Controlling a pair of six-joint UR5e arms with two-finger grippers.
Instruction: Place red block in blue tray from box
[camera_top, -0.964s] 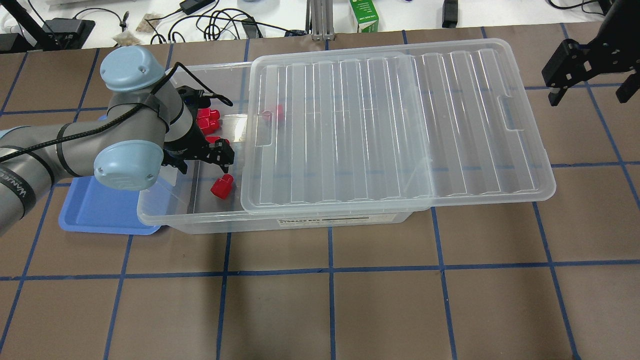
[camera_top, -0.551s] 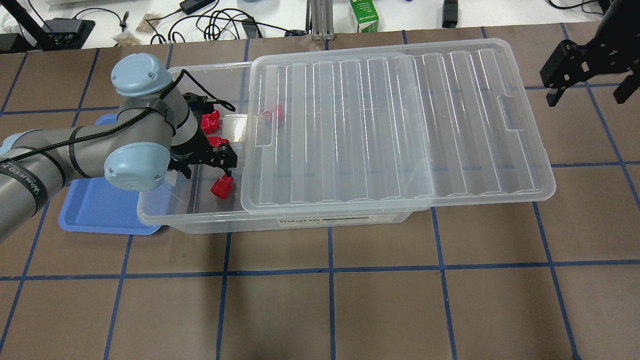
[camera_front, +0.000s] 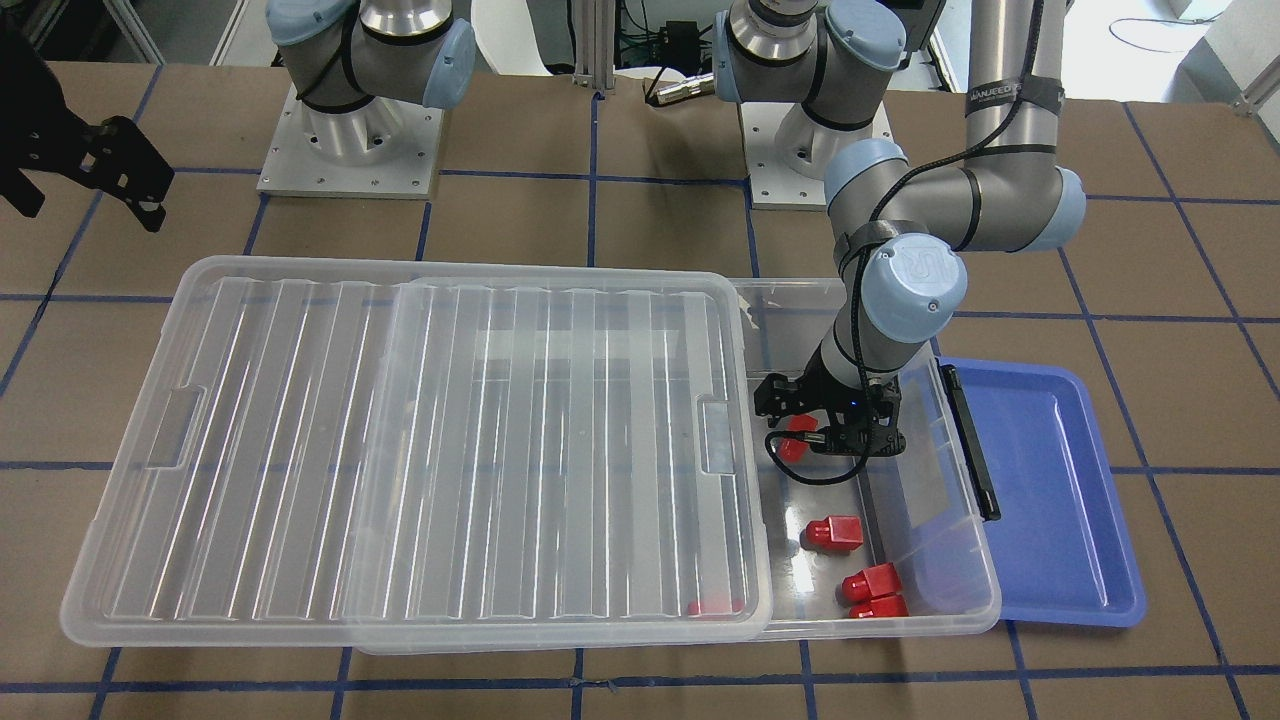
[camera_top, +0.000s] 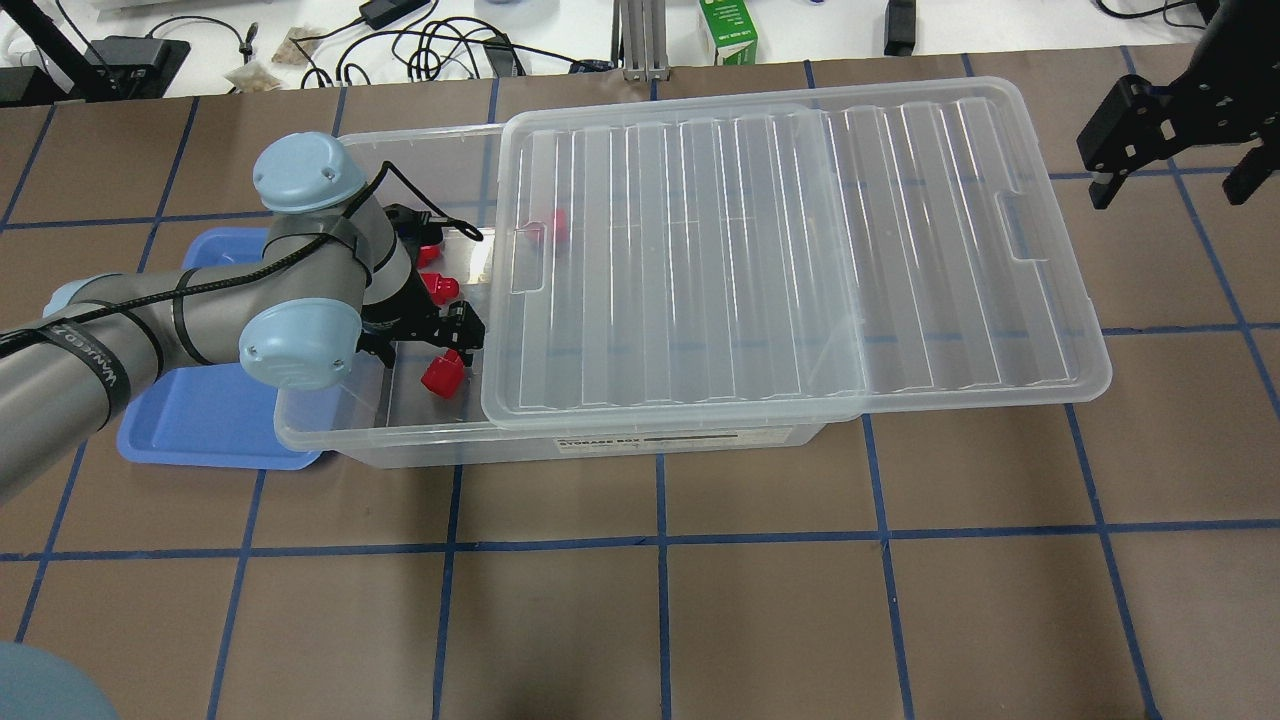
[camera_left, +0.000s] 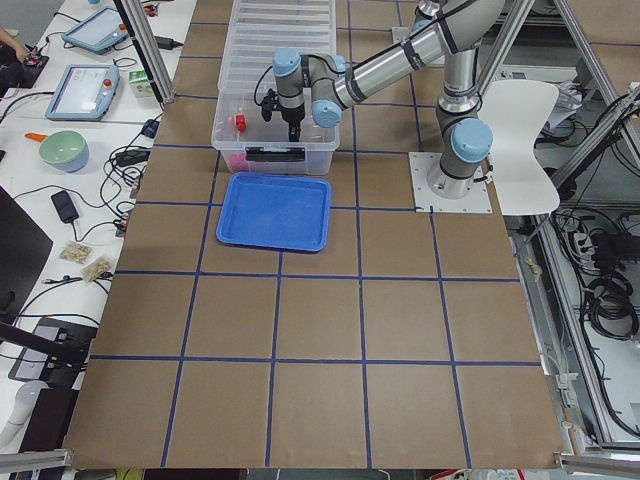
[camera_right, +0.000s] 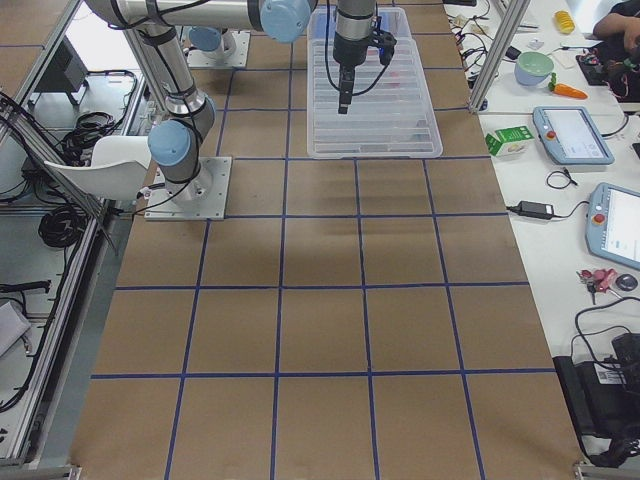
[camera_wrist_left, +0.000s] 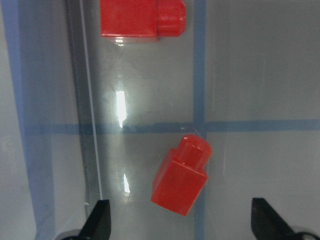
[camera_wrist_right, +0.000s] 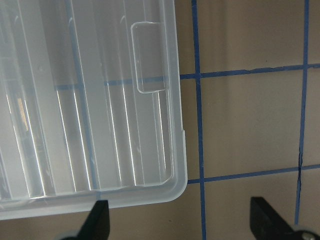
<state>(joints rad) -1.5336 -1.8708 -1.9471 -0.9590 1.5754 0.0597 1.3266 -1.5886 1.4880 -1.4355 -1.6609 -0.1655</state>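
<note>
1. Front-facing view: my left gripper (camera_front: 828, 430) is down inside the uncovered end of the box (camera_front: 880, 627), fingers spread wide and holding nothing. The red block (camera_front: 792, 447) I want lies on the box floor right beneath it. Other red blocks (camera_front: 833, 533) lie further along that end, one of them under the ribbed lid (camera_front: 400, 450). The blue tray (camera_front: 1060, 470) sits just outside the box's latch end and holds no block yet.
2. Overhead view: my right gripper (camera_top: 1172, 185) hangs beyond the lid's far end, well apart from the blocks, so my left arm is plainly the nearer one.
3. Left side view: the tray lies on the brown, blue-taped surface (camera_left: 300, 400) just beside the box. I judge a lift over the latch wall would reach it. A bench (camera_left: 40, 250) with tablets and cables runs alongside.
4. Right side view: my right arm hangs beyond the lid's far end. I cannot tell its gripper's spread from here.
5. Left wrist view: the block lies between my fingertips (camera_wrist_left: 100, 220), slightly ahead of them. Its long axis is slanted, peg end pointing away. I judge I need a small advance and descent before closing.
6. Right wrist view: fingertips (camera_wrist_right: 100, 220) wide apart, with nothing between them, above the lid's corner and bare surface.
</note>
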